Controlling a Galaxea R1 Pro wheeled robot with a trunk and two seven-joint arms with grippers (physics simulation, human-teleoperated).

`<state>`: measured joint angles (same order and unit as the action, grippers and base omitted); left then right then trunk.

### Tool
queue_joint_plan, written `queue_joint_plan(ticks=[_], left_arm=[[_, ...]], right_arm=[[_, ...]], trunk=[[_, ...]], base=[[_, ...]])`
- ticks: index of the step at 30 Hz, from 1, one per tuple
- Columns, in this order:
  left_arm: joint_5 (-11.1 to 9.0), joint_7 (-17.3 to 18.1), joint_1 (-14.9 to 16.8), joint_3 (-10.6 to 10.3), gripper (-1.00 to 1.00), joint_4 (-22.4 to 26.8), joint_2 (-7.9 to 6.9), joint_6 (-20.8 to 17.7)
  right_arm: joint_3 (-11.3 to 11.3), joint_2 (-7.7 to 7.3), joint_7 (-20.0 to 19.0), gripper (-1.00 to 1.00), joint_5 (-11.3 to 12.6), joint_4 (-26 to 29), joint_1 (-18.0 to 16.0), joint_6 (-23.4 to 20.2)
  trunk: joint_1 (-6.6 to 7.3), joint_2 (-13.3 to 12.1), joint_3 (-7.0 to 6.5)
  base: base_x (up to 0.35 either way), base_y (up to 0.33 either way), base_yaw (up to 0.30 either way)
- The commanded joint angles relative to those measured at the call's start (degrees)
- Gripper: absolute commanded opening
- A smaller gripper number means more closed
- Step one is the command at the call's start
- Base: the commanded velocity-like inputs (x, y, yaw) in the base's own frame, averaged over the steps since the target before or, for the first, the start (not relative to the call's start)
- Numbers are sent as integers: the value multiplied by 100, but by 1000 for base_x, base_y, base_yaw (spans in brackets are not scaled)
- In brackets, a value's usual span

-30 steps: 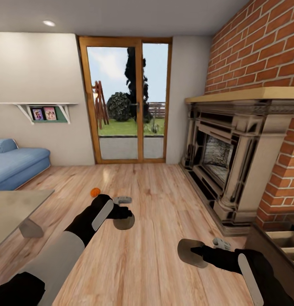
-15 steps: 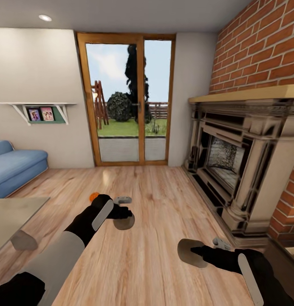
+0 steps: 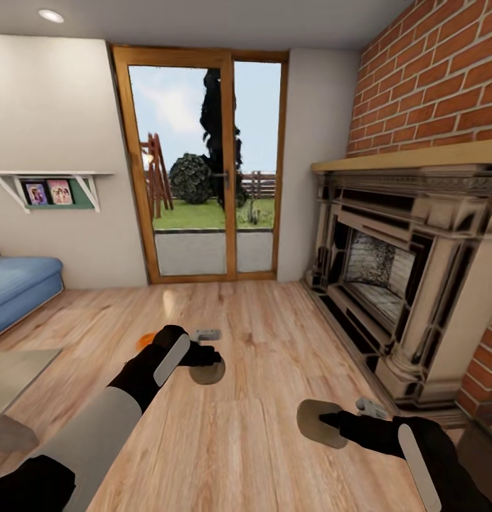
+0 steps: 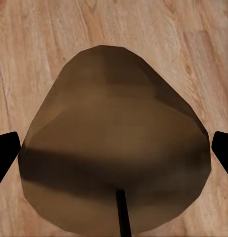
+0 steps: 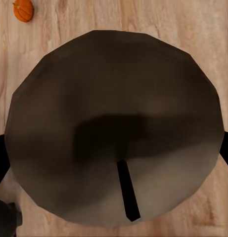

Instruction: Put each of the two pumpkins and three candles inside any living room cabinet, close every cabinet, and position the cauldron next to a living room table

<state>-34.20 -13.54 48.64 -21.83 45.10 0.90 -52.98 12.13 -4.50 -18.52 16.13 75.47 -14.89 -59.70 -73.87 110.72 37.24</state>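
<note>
Left claw (image 3: 207, 353) and right claw (image 3: 330, 419) over bare wood floor (image 3: 274, 355), grip state unclear; pumpkin (image 3: 144, 340) just beyond left claw, fireplace (image 3: 402, 284) right.

A lone pumpkin (image 3: 143, 340) lies on the wood floor (image 3: 274, 370), near the desk (image 3: 18, 370).

Head view layout: pumpkin (image 3: 144, 340) on floor (image 3: 274, 370), just left of and behind the left gripper (image 3: 207, 353). Table (image 3: 15, 366) at far left, sofa (image 3: 18, 284) behind it. Glass door (image 3: 203, 167) straight ahead — fireplace (image 3: 395, 277) along the right wall.
</note>
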Motion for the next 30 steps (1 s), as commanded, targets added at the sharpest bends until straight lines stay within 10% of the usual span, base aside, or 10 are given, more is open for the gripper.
queue_joint_plan(ticks=[1,12,30], left_arm=[[-61,-67,5,-14,-100,7,-3,-11],[-62,-68,7,-14,-100,11,5,-14],[-35,-70,14,-14,-100,7,6,-264]], right_arm=[[8,2,-47,-100,13,3,-5,-30],[8,-2,-40,-100,13,-3,-5,-30],[16,-7,-11,-100,13,-22,-5,-30]], trunk=[[-1,3,6],[-1,3,6],[394,-719,-317]], base=[[104,9,-252],[20,2,-273],[-59,0,-279]])
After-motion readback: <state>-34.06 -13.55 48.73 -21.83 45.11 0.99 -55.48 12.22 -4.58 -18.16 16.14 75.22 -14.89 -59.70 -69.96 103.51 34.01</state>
